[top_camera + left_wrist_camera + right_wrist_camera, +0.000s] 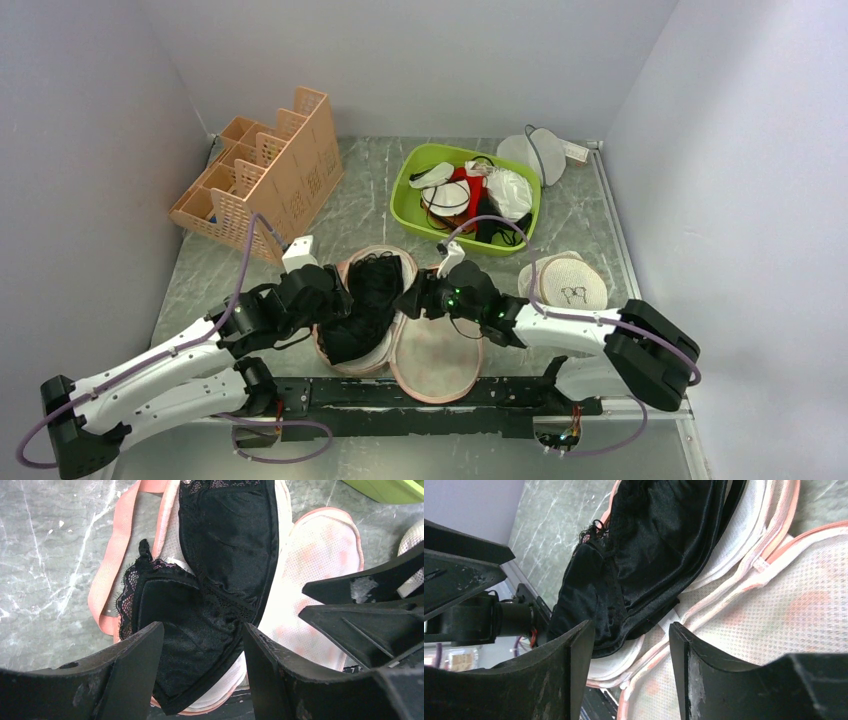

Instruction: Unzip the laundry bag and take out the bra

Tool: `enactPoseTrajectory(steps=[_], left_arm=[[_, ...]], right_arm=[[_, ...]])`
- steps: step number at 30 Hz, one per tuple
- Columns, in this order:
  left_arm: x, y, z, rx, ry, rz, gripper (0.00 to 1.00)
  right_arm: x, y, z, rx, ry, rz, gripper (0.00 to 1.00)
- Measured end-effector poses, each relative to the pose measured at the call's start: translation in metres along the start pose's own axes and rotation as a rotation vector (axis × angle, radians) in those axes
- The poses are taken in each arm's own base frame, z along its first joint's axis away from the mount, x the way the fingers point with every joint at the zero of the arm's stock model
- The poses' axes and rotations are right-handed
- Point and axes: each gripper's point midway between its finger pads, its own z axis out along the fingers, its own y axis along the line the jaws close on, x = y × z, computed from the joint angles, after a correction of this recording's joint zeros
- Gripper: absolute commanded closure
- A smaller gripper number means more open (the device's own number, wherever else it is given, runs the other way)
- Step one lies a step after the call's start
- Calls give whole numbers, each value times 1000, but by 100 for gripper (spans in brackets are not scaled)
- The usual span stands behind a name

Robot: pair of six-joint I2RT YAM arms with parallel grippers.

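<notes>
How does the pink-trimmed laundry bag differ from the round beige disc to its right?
The bag lies spread open in two lobes; the disc shows one round face. The bag is edged in pink; the disc is plain beige with a black mark. The bag carries the black bra on its left lobe; nothing lies on the disc. The bag is the larger. Both are pale mesh lying flat on the table.
</notes>
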Motion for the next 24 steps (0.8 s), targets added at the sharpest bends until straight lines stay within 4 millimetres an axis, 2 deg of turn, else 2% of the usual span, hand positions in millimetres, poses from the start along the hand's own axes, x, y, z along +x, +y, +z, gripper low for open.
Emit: enactPoseTrajectory(steps=[8,15,16,20,24], left_arm=[[-3,-1,-3,15,-10,-9,30],[-7,-3,-8,37,-27,-23,29],[-7,-3,-9,39,-28,-24,29],[-8,-3,-9,43,-31,-26,29],[-7,-3,-9,39,-29,-24,30]], right_arm=[[15,1,23,-65,76,172,56],[43,3,42,-127,173,308,57],[44,5,43,-138,178,323,60],[47,9,49,-180,186,365,81],[47,15,50,-216,194,397,93]])
